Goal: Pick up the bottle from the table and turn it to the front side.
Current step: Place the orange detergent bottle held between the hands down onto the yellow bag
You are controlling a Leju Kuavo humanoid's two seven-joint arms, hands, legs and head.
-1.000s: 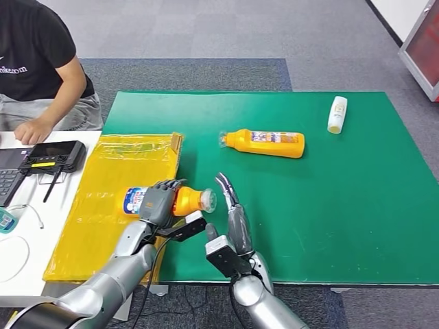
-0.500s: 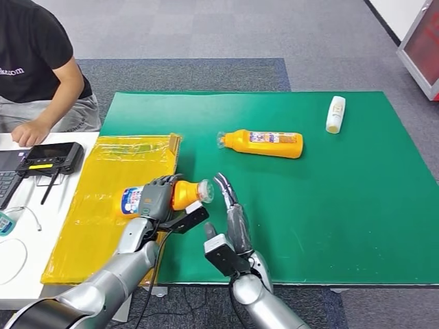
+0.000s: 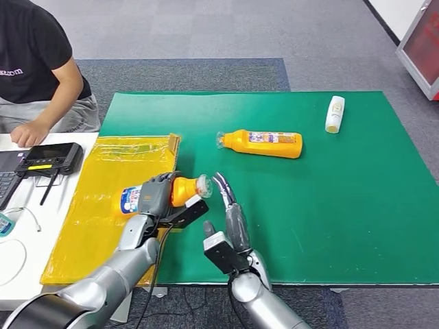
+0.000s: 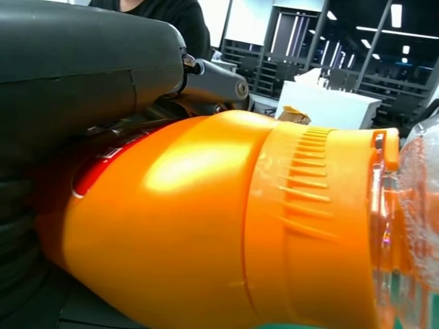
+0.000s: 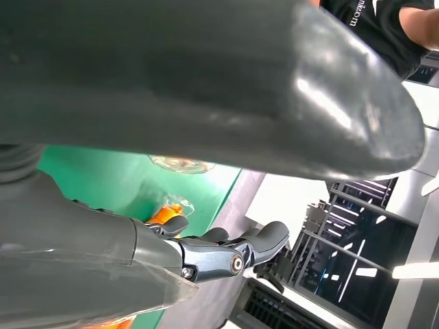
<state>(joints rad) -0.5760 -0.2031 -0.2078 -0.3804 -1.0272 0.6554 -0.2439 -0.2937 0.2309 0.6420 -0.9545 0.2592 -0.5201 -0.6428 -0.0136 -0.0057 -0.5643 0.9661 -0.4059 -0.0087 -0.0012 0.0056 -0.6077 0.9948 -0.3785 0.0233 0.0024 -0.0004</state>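
the left hand (image 3: 155, 195) grips the orange bottle (image 3: 182, 192) around its middle, holding it lying sideways over the seam where the yellow sheet (image 3: 111, 171) meets the green mat (image 3: 331, 199), clear cap pointing toward 3 o'clock. the left wrist view adds what the head view lacks: the bottle (image 4: 217, 226) pressed against the hand's grey thumb, its ribbed orange collar and clear cap close up. the right hand (image 3: 233, 219) stands just beside the cap at 4 o'clock, fingers straight, apart and holding nothing; its wrist view shows dark fingers (image 5: 228, 253) extended over the mat. a second orange bottle (image 3: 264, 144) lies at 1 o'clock, a white bottle (image 3: 335, 114) farther toward 2 o'clock. a seated person (image 3: 36, 68) is at 10 o'clock.
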